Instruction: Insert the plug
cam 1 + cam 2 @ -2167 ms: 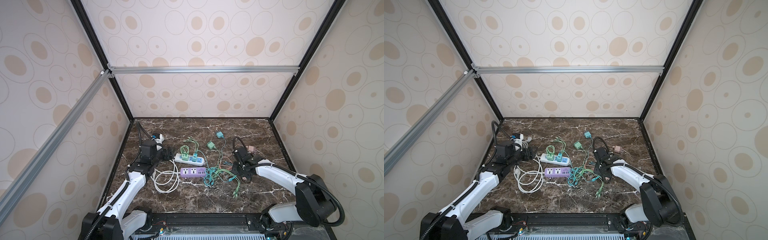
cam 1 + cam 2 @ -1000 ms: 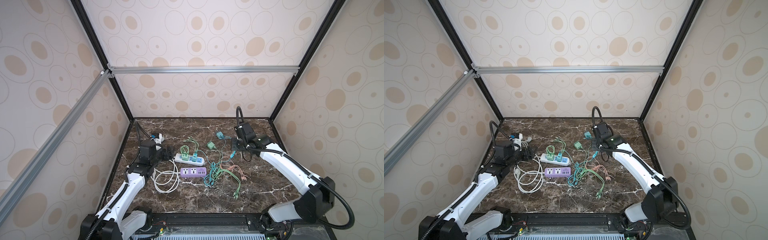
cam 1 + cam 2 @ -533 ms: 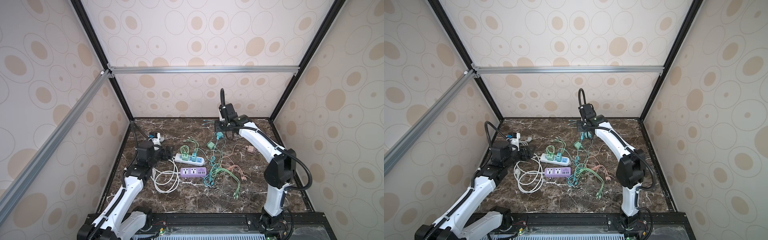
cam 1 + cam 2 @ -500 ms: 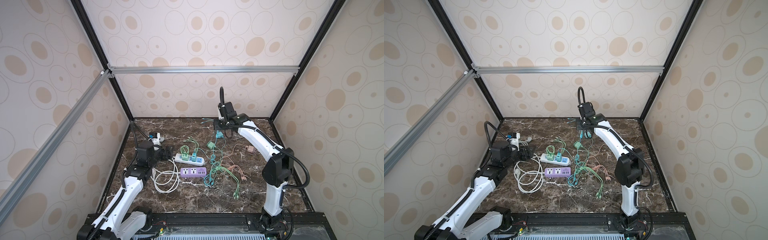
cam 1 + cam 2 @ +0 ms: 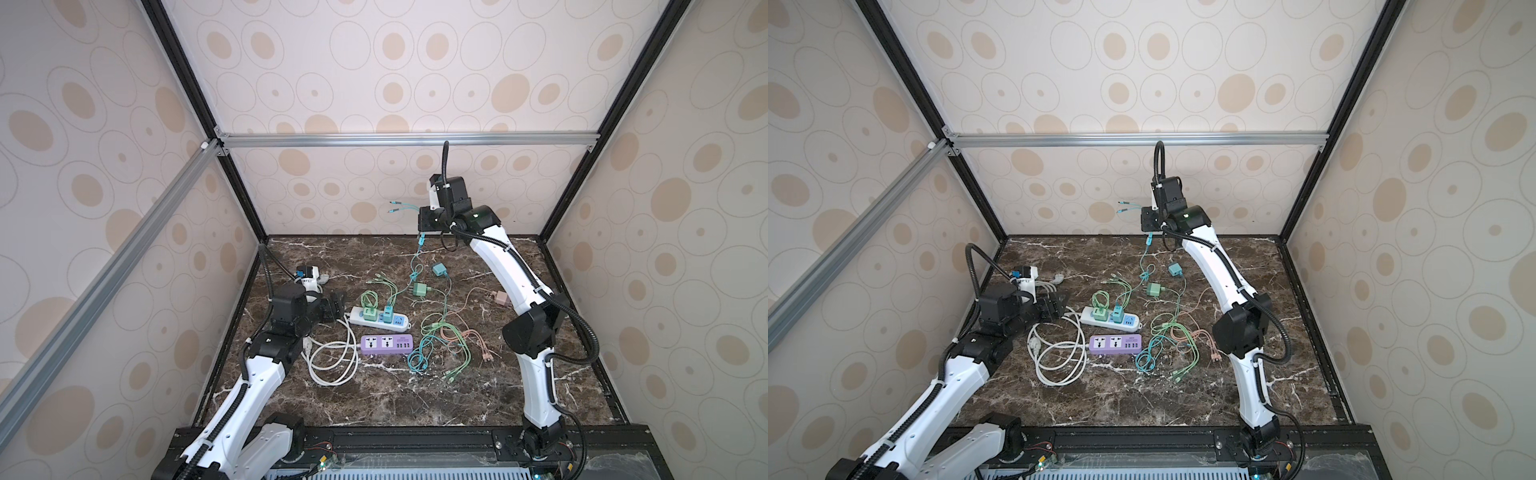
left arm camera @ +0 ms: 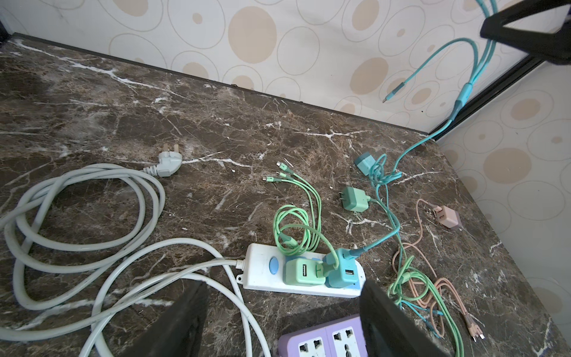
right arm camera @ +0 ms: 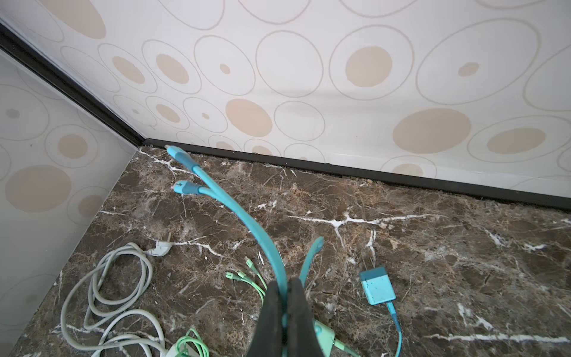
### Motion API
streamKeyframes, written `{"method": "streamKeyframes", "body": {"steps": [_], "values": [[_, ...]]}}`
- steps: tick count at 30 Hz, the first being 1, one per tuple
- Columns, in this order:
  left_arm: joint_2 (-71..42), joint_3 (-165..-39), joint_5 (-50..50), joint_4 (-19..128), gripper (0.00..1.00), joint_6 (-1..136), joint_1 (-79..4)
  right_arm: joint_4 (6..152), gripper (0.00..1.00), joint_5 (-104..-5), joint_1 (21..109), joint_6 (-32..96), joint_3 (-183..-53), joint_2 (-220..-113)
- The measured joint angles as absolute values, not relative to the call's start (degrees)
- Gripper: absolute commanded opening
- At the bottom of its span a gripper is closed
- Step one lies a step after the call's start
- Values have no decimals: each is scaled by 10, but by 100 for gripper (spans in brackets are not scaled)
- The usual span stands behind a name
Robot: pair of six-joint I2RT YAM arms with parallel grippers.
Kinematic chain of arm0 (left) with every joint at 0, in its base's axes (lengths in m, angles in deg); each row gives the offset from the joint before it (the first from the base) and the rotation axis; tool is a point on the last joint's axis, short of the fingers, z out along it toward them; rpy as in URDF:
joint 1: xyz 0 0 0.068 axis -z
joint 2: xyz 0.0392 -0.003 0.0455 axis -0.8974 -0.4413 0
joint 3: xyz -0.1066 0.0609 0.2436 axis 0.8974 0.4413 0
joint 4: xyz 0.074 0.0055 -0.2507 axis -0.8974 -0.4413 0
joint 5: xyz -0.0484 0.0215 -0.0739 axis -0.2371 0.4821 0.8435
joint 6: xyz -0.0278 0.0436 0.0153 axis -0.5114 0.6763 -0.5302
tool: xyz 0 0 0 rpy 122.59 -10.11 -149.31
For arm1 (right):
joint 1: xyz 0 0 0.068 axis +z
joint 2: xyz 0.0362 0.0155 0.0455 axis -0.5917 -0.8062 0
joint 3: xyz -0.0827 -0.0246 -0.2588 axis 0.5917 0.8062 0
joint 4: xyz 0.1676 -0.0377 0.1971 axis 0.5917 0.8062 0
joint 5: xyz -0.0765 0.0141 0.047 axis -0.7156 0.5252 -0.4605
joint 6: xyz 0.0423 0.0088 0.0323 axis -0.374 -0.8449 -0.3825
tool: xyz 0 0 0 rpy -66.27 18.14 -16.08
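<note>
Right wrist view | my right claw (image 7: 285, 282) is pinching shut on teal cable (image 7: 247, 222), high up | teal plug (image 7: 377, 286) is lying on marble (image 7: 432, 247) well below it, prongs pointing at back wall (image 7: 309, 61); right arm nearer | left claw (image 6: 282, 284) is hanging open by white strip (image 6: 262, 272)

We see the purple strip (image 6: 321, 340) cut off by the left wrist view's edge and partly behind a left finger (image 6: 386, 312), which also covers the white strip's (image 6: 262, 269) far end. In the right wrist view the teal cable (image 7: 247, 222) is hidden where the right fingers (image 7: 298, 309) pinch it. In a top view its tips (image 5: 392, 203) are too small to tell apart.
</note>
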State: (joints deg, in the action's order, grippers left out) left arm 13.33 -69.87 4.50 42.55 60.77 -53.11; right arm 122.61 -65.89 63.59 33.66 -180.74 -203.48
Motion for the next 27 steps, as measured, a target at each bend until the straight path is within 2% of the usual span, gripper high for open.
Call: {"method": "streamKeyframes", "body": {"steps": [15, 27], "values": [[155, -698, 45, 413, 77, 608, -531, 1213, 1, -599, 638, 327, -1834, -2179], [155, -697, 46, 413, 77, 605, -531, 1219, 9, -600, 639, 325, -1818, -2195]]}}
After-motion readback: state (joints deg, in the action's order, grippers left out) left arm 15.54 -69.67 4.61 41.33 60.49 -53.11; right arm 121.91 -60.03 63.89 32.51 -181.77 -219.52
